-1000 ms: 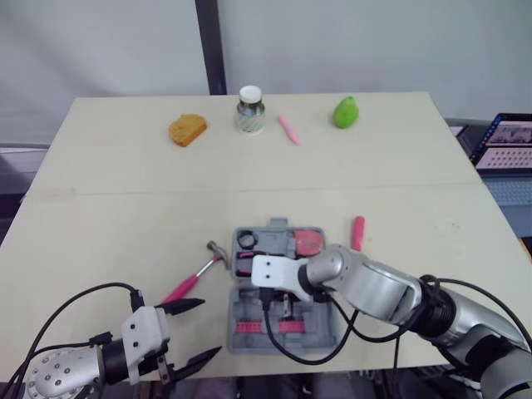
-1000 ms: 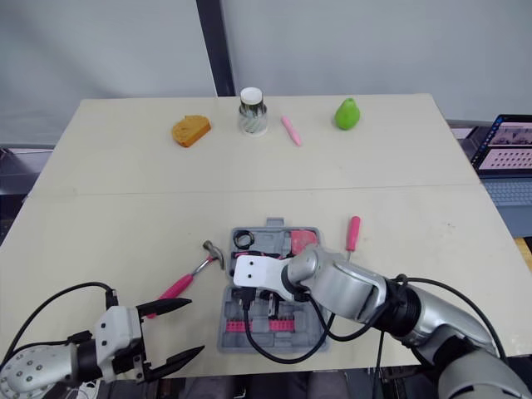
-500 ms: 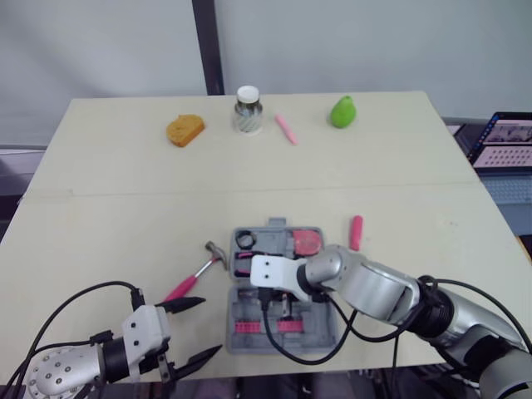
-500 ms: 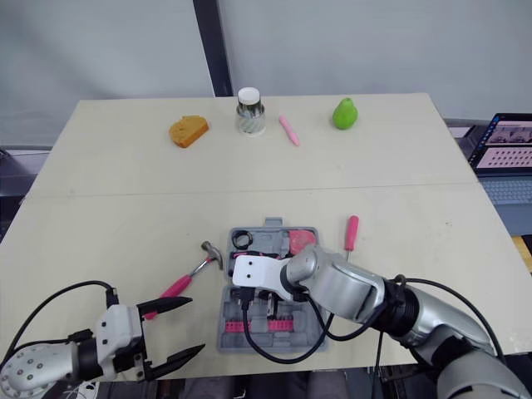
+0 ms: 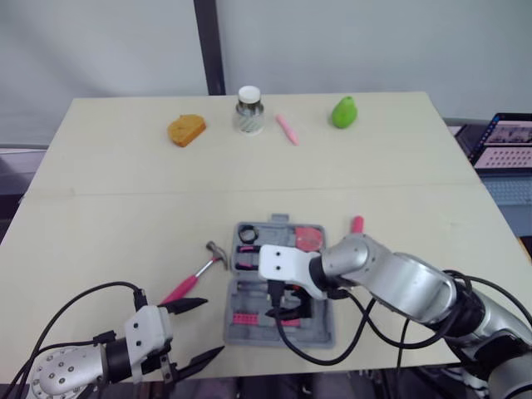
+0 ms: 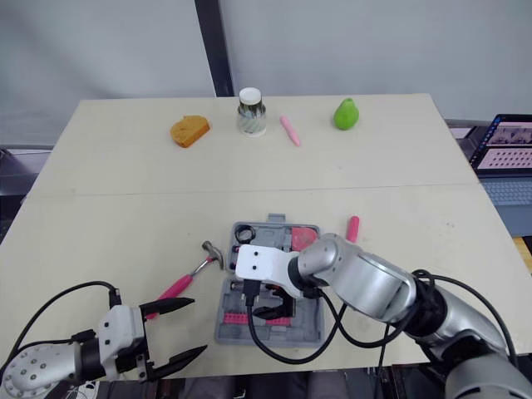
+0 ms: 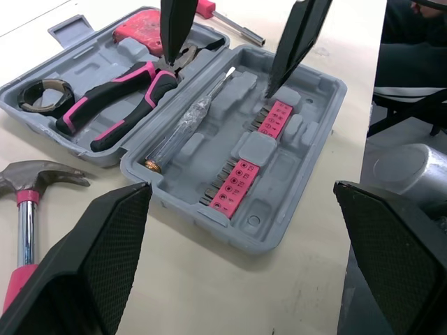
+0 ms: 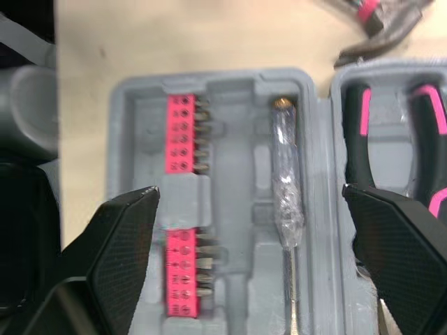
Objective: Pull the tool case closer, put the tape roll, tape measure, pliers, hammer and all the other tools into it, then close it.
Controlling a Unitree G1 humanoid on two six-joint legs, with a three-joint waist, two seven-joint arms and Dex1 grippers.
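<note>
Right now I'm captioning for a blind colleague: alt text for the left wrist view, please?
An open grey tool case lies on the table, holding pliers, a clear-handled screwdriver and pink bit strips. The right gripper hangs open above it; a hammer lies beside the case.

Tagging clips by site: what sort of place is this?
Likely a test lab, not a workshop: one pale table before a plain grey backdrop, with a laptop at its right.
</note>
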